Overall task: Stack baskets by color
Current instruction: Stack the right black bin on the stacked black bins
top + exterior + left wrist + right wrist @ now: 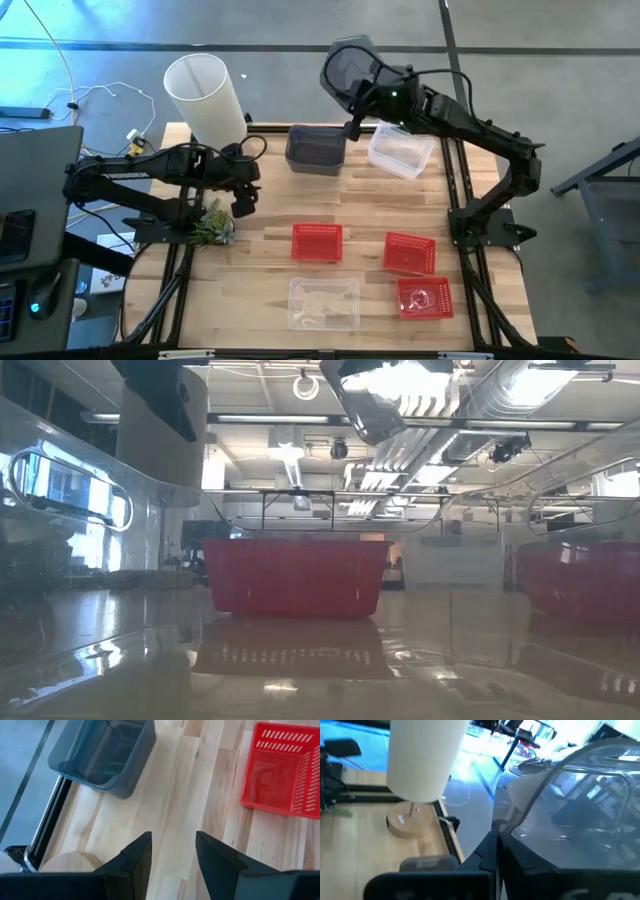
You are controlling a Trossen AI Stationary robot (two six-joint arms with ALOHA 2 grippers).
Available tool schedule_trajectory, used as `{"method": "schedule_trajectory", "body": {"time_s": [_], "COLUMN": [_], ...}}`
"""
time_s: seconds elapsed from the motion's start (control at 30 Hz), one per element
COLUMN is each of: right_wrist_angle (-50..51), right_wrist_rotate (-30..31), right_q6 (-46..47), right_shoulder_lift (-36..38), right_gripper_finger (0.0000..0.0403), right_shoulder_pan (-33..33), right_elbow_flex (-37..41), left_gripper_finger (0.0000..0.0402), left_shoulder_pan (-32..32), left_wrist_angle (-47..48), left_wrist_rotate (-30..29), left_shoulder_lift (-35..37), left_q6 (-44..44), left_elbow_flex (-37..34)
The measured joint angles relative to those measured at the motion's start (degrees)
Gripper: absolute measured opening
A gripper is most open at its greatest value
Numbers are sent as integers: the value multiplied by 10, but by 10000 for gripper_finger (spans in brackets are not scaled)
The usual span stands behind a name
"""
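My right gripper (362, 105) is shut on a dark grey basket (350, 70), held high over the table's far edge; the low view shows this basket (385, 400) at the top. A second dark grey basket (316, 148) and a clear basket (402, 150) rest on their bottoms at the far side. Three red baskets (317, 242) (410, 252) (425, 297) and another clear basket (323, 303) sit nearer the front. My left gripper (172, 855) hangs open above bare wood, at the table's left. My right gripper pinches the dark grey basket's rim (507, 827) between its shut fingers (492, 857), which point nearly level toward the table's far left. The basket is lifted clear and tilted, rising up and away from the fingers.
A tall white cylindrical lamp (205, 95) stands on a round wooden base (410, 822) at the far left corner. A small green plant (212, 228) sits at the left edge below my left gripper. Bare wood lies in the table's middle (340, 200).
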State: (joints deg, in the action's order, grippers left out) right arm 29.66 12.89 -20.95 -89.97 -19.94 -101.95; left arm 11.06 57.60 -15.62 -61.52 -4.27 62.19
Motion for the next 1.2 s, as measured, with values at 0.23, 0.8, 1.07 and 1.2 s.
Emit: {"method": "schedule_trajectory", "body": {"time_s": [0.23, 0.8, 1.07, 1.2], "right_wrist_angle": [-12, -6, 14, 32], "right_wrist_rotate": [-55, -101, -106, -105], "right_q6": [-1, 29, 40, 40], "right_shoulder_lift": [-52, -180, -213, -226], "right_gripper_finger": [0, 0, 0, 0], "right_shoulder_pan": [1, 1, 9, 9], "right_elbow_flex": [-1, 0, 0, 0], "left_gripper_finger": [140, 140, 140, 140], "left_shoulder_pan": [2, 2, 2, 2], "left_wrist_angle": [0, 1, 0, 0], "left_wrist_rotate": [0, 26, 26, 26], "left_shoulder_lift": [0, -1, -1, -1], "left_q6": [-1, -10, -11, -11], "left_elbow_flex": [0, 0, 0, 0]}}
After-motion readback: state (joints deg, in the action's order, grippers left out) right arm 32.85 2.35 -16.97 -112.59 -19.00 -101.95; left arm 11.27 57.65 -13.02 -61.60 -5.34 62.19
